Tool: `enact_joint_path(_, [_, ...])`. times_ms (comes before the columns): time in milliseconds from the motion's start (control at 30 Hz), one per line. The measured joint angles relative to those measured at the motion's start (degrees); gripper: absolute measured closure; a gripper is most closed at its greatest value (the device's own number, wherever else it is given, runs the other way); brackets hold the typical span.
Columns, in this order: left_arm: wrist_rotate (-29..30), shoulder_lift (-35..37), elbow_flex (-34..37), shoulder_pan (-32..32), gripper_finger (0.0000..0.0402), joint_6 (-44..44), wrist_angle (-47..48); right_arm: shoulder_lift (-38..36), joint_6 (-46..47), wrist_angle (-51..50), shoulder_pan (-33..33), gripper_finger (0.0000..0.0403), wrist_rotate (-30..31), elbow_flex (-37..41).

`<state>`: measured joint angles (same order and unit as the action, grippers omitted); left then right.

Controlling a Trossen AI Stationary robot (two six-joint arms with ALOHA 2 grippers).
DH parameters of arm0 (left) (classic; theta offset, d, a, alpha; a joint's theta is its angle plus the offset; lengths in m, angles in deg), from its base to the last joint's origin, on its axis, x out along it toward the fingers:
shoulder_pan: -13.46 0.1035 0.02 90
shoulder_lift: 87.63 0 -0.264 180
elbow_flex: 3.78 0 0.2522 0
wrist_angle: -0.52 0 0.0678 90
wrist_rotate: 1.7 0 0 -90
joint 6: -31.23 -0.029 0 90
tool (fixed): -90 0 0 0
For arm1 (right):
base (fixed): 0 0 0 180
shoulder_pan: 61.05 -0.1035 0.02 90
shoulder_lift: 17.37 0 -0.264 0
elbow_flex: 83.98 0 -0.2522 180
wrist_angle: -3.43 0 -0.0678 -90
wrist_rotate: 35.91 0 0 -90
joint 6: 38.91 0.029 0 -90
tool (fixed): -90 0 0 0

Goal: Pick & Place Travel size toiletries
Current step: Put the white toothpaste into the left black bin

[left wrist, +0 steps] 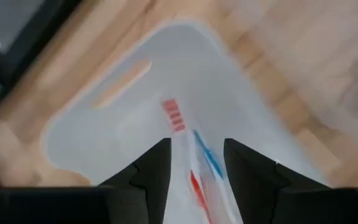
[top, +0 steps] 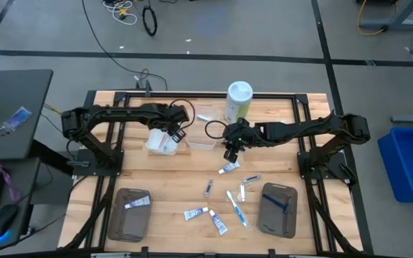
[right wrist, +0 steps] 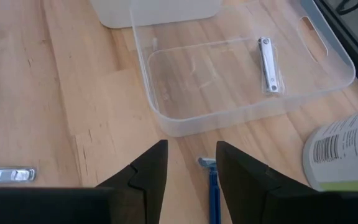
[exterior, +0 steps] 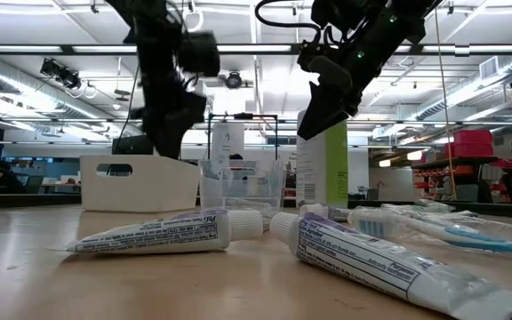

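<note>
Two grippers at work: left gripper (left wrist: 196,163) over the white tray (left wrist: 104,134); right gripper (right wrist: 191,163) near the clear tray (right wrist: 328,78).
Left jaws: spread, holding nothing.
Left item: toothbrush (left wrist: 197,168), white with red and blue marks, lying in the white tray directly between and below the spread fingers.
Left item axis: long axis runs forward along the gap between the jaws, away from the wrist.
Right jaws: spread, empty, above bare wood.
Right item: blue razor (right wrist: 212,186) on the table, just inside the gap, nearer one finger; not touched.
Right item axis: head points forward toward the clear tray, handle back under the wrist.
Beyond right jaws: nail clipper (right wrist: 269,64) lies inside the clear tray.
Beside right jaws: small silvery nail clipper, well off to one side, crosswise to the jaws.
Other: green-and-white canister (top: 238,101) next to the clear tray.
</note>
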<state>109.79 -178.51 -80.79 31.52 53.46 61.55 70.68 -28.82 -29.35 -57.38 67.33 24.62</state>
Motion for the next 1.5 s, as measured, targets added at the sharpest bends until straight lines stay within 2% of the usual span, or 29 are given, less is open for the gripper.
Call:
enact_joint_path(200, [1.73, 3.22, -9.86, -6.56, 0.0255, -5.84, 8.32, 0.0, 1.34, 0.33, -0.02, 0.0258, -2.07, 0.33])
enact_joint_path(333, [1.64, 8.05, -12.74, -12.79, 0.0262, -10.0, 10.29, 0.0, 1.49, 0.32, -0.01, 0.0259, -4.87, 1.96])
enact_joint_path(400, [1.57, 11.36, -12.78, -15.97, 0.0264, -10.65, 9.29, 0.0, 1.49, 0.57, -0.02, 0.0258, -4.9, 3.05])
enact_joint_path(500, [1.68, 15.62, -11.51, -20.63, 0.0264, -6.85, 5.97, 0.0, 1.51, 3.54, -0.02, 0.0259, -4.9, 5.37])
enact_joint_path(700, [-0.1, 19.01, -3.27, -29.69, 0.0264, -1.42, -9.1, 0.0, 1.51, 12.42, 0.0, 0.0259, -4.94, 9.1])
enact_joint_path(900, [-0.51, 14.94, 4.87, -36.42, 0.0264, 0.07, -26.4, 0.0, 1.55, 17.47, 0.0, 0.0259, -7.15, 9.29])
enact_joint_path(1000, [-0.49, 11.21, 5.39, -38.98, 0.0264, 2.53, -33.71, 0.0, 2.27, 19.98, -0.02, 0.0258, -10.19, 9.29])
enact_joint_path(1100, [-3.39, 7.11, 4.88, -41.13, 0.0264, 2.76, -37.69, 0.0, 3.83, 21.28, -0.02, 0.0259, -12.64, 9.29])
enact_joint_path(1233, [-4.72, 1.58, 3.19, -43.81, 0.0264, 4.48, -37.86, 0.0, 4.47, 21.47, -0.09, 0.0258, -14.83, 9.29])
enact_joint_path(1300, [-4.82, -1.01, 2.75, -44.9, 0.0264, 4.64, -35.87, 0.0, 5.99, 21.24, -0.3, 0.0259, -14.97, 9.29])
enact_joint_path(1500, [-7.62, -10.63, 0.9, -47.18, 0.0264, 7.43, -38.09, 0.0, 11.53, 18.03, -2.67, 0.026, -15.02, 9.26])
